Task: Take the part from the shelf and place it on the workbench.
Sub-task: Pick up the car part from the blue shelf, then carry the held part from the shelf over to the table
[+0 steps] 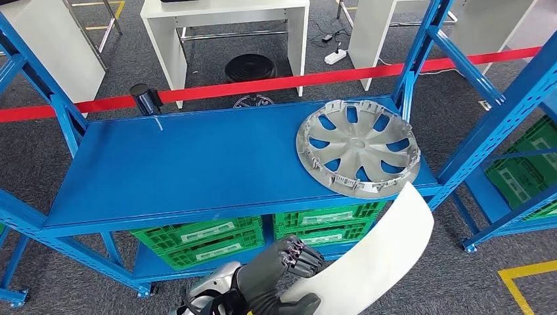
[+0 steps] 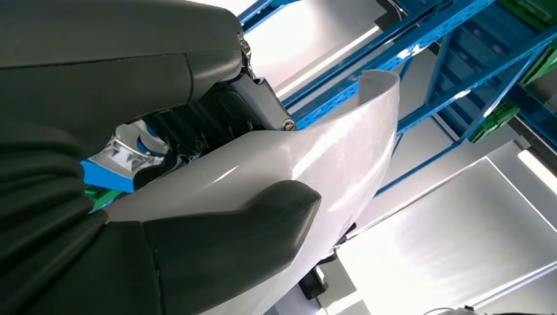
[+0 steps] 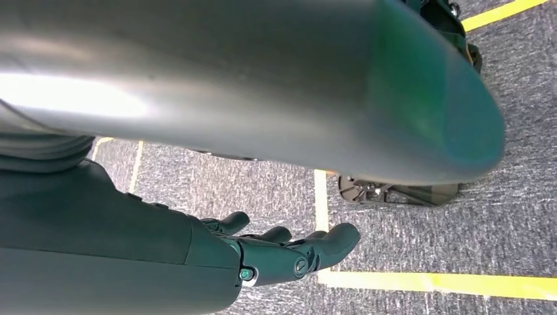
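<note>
My left hand [image 1: 276,274] grips a long, curved white panel [image 1: 374,256] at its lower end, low in the head view and in front of the blue shelf [image 1: 197,161]. The panel's upper tip reaches the shelf's front edge, just below a silver hubcap [image 1: 358,147] lying flat at the shelf's right end. In the left wrist view the thumb [image 2: 230,243] presses on the glossy panel [image 2: 341,151], with the fingers on its other face. My right hand [image 3: 289,252] hangs over the grey floor, fingers loosely apart and holding nothing.
Green crates [image 1: 197,239] sit on the lower shelf level. A second blue rack with green crates [image 1: 525,170] stands at the right. A red barrier tape [image 1: 276,84] runs behind the shelf, with white tables [image 1: 223,20] beyond. Yellow floor lines [image 1: 525,275] mark the right.
</note>
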